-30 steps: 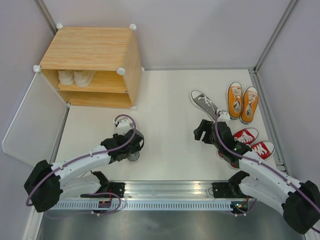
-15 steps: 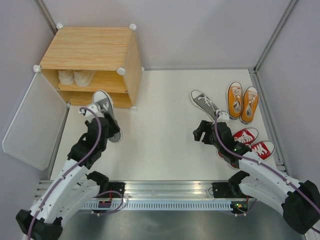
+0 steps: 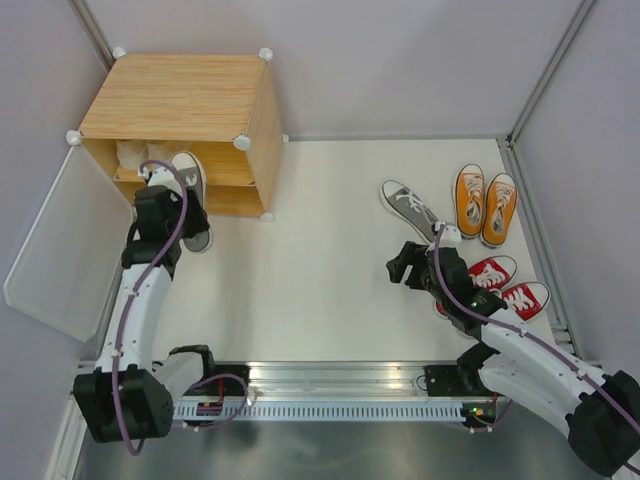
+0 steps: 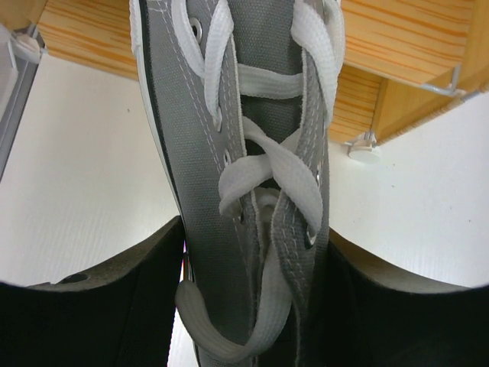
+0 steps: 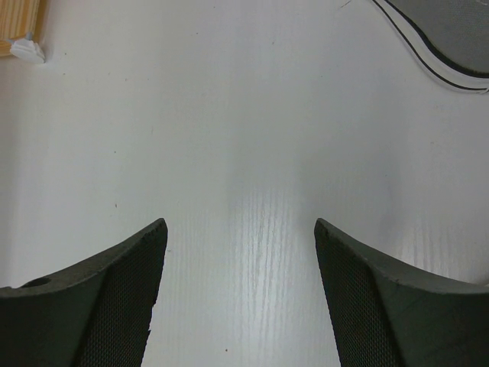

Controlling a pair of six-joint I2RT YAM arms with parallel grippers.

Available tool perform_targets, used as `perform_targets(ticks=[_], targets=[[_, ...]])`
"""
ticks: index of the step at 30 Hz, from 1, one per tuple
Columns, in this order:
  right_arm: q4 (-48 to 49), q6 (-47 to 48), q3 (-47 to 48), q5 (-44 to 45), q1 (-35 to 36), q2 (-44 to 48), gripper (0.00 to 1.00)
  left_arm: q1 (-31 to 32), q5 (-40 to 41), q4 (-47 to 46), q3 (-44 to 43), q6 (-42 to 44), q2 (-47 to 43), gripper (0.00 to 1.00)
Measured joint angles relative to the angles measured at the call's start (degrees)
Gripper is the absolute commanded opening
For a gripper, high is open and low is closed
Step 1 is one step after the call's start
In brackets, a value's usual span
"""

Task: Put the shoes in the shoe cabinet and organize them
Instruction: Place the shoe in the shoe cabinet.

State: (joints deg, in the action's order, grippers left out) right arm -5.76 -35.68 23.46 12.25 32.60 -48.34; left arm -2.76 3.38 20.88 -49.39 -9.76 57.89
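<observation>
My left gripper (image 3: 168,215) is shut on a grey shoe (image 3: 190,190), holding it toe-first at the open front of the shoe cabinet (image 3: 180,100). The left wrist view shows that grey shoe (image 4: 252,153) clamped between both fingers (image 4: 114,306), laces up, with the cabinet's wood (image 4: 397,46) just beyond its toe. A cream pair (image 3: 128,152) stands on the middle shelf. The other grey shoe (image 3: 408,205), an orange pair (image 3: 485,200) and a red pair (image 3: 505,285) lie on the table at the right. My right gripper (image 3: 403,265) hovers open over bare table, left of the red pair.
The cabinet's white door panel (image 3: 65,250) hangs open to the left of my left arm. Grey walls and metal frame posts close off the table. In the right wrist view the second grey shoe's sole (image 5: 451,38) shows at the top right and a cabinet corner (image 5: 19,30) at the top left.
My left arm has swung from the table's near middle up to the cabinet front, carrying the grey shoe. The right arm has barely moved.
</observation>
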Motion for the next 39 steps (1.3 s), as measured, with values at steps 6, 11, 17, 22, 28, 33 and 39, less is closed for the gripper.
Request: perform_targets(ticks=[6,11,17,22,28,33,39], targets=[[0.28,0.00,-0.20,-0.11,-0.09,1.07,0.82,-3.32,-8.35,-1.40,-6.80,4.74,6.56,0.02],[0.66,0.13,-0.20,-0.42,-0.09,1.29,0.82,-3.28,-12.46,-2.67,-12.72,8.20,11.65,0.02],[0.87,0.17,-0.31,-0.42,-0.09,1.88,0.82,-3.54,-13.38,-4.33,-16.79,10.64,17.51,0.02],[0.90,0.24,-0.31,-0.37,-0.09,1.90,0.82,-3.65,-14.08,-6.10,-18.21,11.89,21.20,0.02],[1.05,0.46,-0.31,-0.35,-0.13,1.88,0.82,-3.65,-14.10,-10.25,-18.08,12.57,22.86,0.02],[1.03,0.57,-0.31,-0.28,-0.13,1.88,0.82,-3.65,-14.08,-16.37,-16.20,12.66,22.95,0.02],[1.03,0.59,-0.31,-0.11,-0.13,1.79,0.82,-3.65,-13.86,-21.75,-13.92,12.87,24.17,0.05]])
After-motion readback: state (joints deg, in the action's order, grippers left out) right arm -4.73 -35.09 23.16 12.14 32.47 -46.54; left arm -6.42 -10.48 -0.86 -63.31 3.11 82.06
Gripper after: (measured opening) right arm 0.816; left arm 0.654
